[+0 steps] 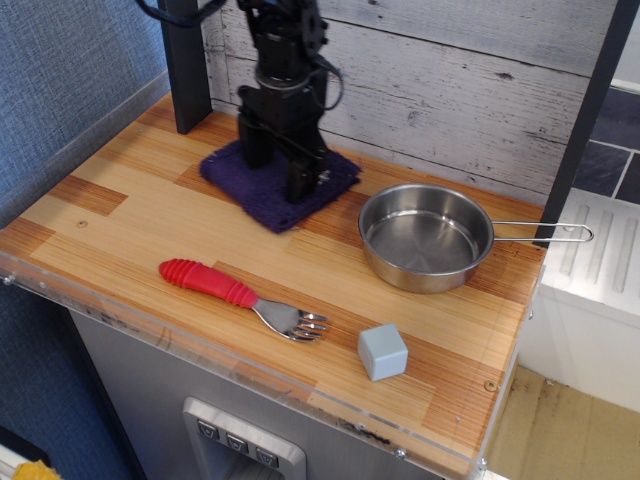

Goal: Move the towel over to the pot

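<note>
observation.image | claw [280,170] part-open, fingers pressed on towel [278,190] | towel directly beneath, near pot [426,238]

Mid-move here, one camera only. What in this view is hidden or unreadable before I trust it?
- Claw grip: its black fingers press down on the towel, but whether they pinch cloth cannot be told.
- Towel centre: covered by the claw.
- Upper arm: cut off by the top edge.
</note>
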### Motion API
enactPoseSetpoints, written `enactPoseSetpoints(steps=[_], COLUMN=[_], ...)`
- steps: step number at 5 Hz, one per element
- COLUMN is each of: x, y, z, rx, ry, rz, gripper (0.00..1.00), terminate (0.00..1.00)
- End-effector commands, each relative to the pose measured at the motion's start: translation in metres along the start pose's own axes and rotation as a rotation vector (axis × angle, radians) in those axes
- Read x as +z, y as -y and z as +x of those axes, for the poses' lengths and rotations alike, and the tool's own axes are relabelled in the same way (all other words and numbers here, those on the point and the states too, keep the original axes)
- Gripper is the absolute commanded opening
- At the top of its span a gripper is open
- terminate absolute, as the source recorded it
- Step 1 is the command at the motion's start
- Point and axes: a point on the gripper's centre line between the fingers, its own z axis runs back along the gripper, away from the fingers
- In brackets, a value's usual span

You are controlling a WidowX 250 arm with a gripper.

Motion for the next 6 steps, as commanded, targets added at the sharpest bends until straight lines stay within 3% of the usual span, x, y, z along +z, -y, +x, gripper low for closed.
enactPoseSetpoints(steps=[1, 3, 5, 6], x=[0.020, 0.038, 0.074, 0.107], y=[0.021, 0.006, -0.008, -0.011], z=[0.003, 0.000, 0.001, 0.000], rx=[-0.059, 0.009, 0.121, 0.131], ry=[0.033, 0.049, 0.084, 0.144], rz=[-0.009, 0.036, 0.075, 0.121], gripper=[1.00, 1.00, 1.00, 1.00], terminate=[0.00, 0.00, 0.00, 0.00])
